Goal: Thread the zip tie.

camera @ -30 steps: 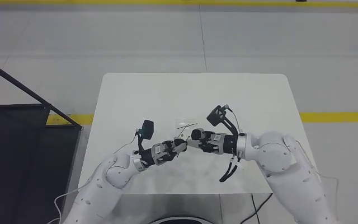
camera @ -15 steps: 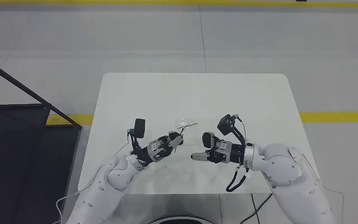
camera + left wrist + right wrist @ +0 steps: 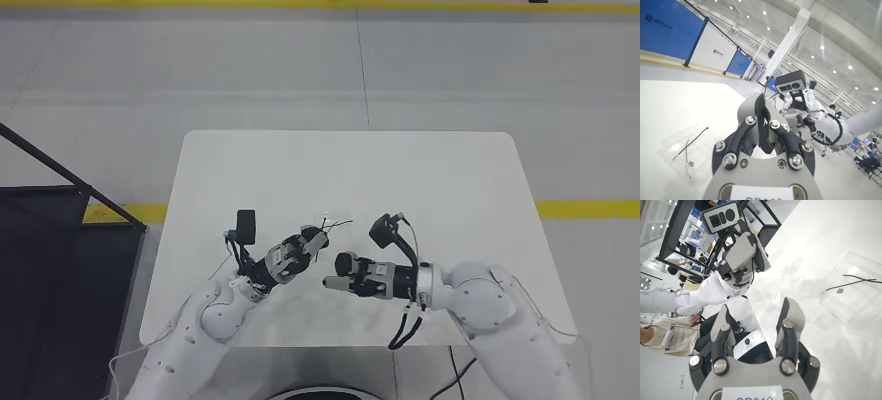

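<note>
The left hand sits just left of the middle of the top view, over the near half of the white tabletop, and points toward the upper right of the frame. Its fingers are pressed together on a thin black zip tie — in its own wrist view the dark pads meet with the strand pinched between them, and a short length curves out past the fingertips into the air. How much of the tie runs back inside the grip cannot be made out. The right hand lies a little lower and to the right in the top view, pointing toward the left of the frame, near the left hand but apart from it. Its wrist view shows the two fingers spread wide with nothing between them. Just above the left hand's tips in the top view, a flat clear tray lies on the tabletop near the centre of the frame. On it two loose ties, both thin and black, lie crossed over one another — touched by neither hand. A small brown fleck lies on the tray just beside them.
</note>
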